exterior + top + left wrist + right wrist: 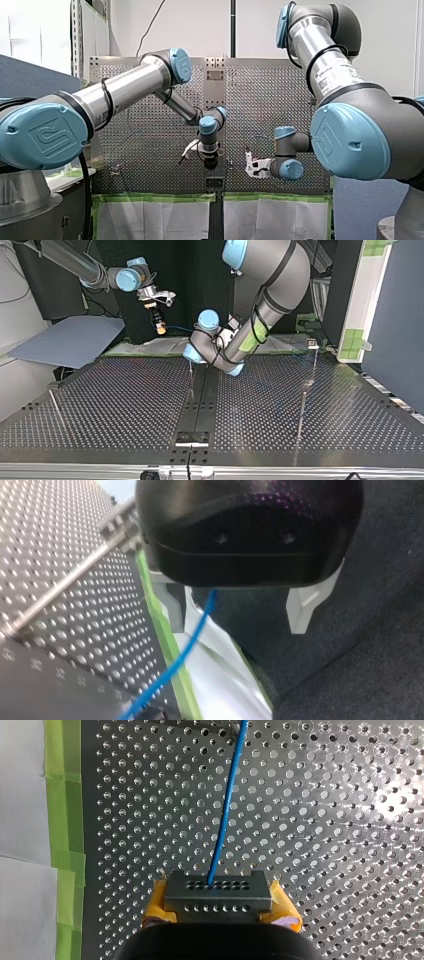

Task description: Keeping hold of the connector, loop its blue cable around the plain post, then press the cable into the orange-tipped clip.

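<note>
The connector (pixel 218 890) was pinched between the yellow pads (pixel 284 907) of the right gripper (pixel 220 906), above the tabletop (pixel 330 820), presumably so the cable (pixel 227 805) could trail freely ahead. Farther on, the cable was seen between the spread fingers (pixel 302 611) of the left gripper (pixel 239 627), probably for guiding, not clamped.

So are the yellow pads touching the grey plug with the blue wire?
Touching. The right wrist view shows my right gripper's yellow pads pressed against both sides of the connector, no gap.

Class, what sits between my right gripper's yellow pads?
The connector, clamped in my right gripper, its blue cable running ahead; the right wrist view shows it.
</note>
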